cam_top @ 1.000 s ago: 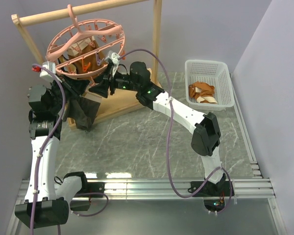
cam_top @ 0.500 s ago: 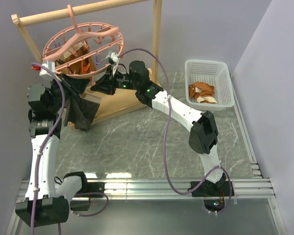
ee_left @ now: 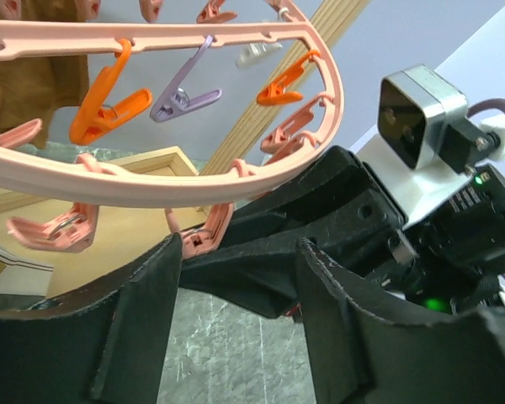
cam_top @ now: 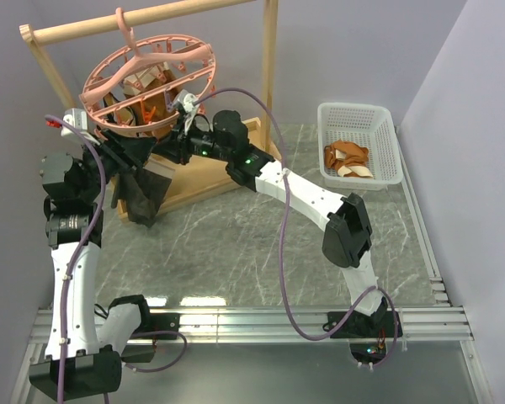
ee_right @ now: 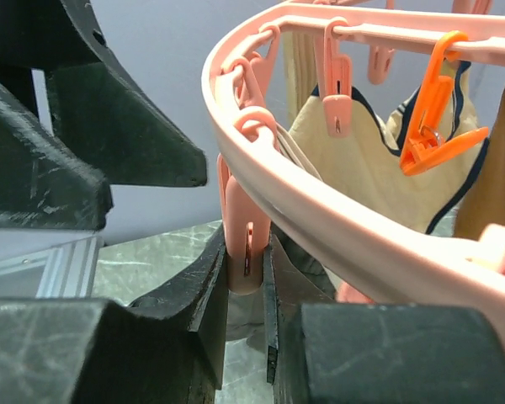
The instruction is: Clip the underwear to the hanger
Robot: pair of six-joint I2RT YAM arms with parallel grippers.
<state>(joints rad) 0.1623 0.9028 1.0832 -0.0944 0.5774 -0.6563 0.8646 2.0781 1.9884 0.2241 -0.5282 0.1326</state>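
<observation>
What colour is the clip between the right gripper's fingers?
The clip is salmon pink, best seen in the right wrist view.

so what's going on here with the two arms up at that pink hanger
Two robot arms are working at a round pink drying hanger that hangs from a wooden rack. The right gripper is squeezing one pink clip on the ring's rim. The left gripper sits right beside it, fingers apart with nothing between them. The dark underwear hangs just below that spot; whether the clip has hold of it cannot be told.
</observation>
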